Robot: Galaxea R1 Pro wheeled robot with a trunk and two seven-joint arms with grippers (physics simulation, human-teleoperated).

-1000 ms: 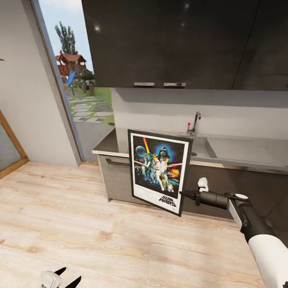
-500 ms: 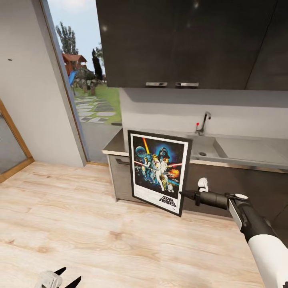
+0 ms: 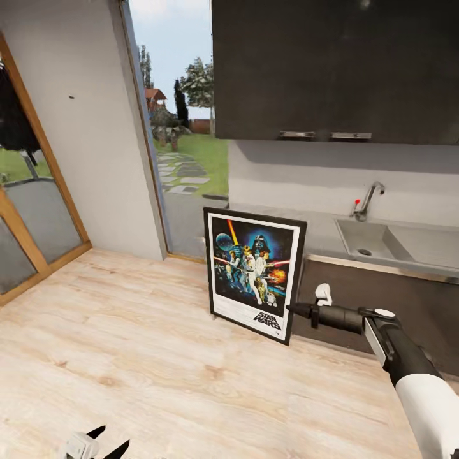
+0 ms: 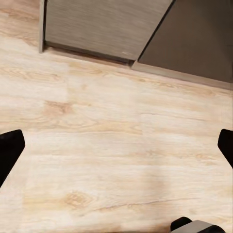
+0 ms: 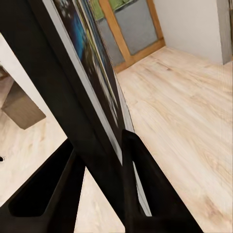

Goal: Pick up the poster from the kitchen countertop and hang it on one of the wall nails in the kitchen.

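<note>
The poster (image 3: 255,274) hangs upright above the floor in front of the cabinets, black frame, white border, blue Star Wars artwork. My right gripper (image 3: 293,309) is shut on its lower right edge; in the right wrist view both fingers (image 5: 141,174) clamp the frame of the poster (image 5: 82,87). The grey kitchen countertop (image 3: 319,233) with sink (image 3: 373,239) and chrome tap (image 3: 368,199) lies behind, to the right. A small dark nail (image 3: 71,97) sits on the grey wall at the left. My left gripper (image 3: 107,440) hangs low and open over the wood floor (image 4: 116,145).
Dark upper cabinets (image 3: 331,64) hang above the countertop. A glass door opening (image 3: 185,159) to the garden stands between counter and wall. A wood-framed glass door (image 3: 32,223) is at the far left. Light wood floor (image 3: 127,331) spreads in front.
The whole view has swung left: counter and sink slid to the right of the picture and more left wall shows. The poster and right gripper keep their place in the picture.
</note>
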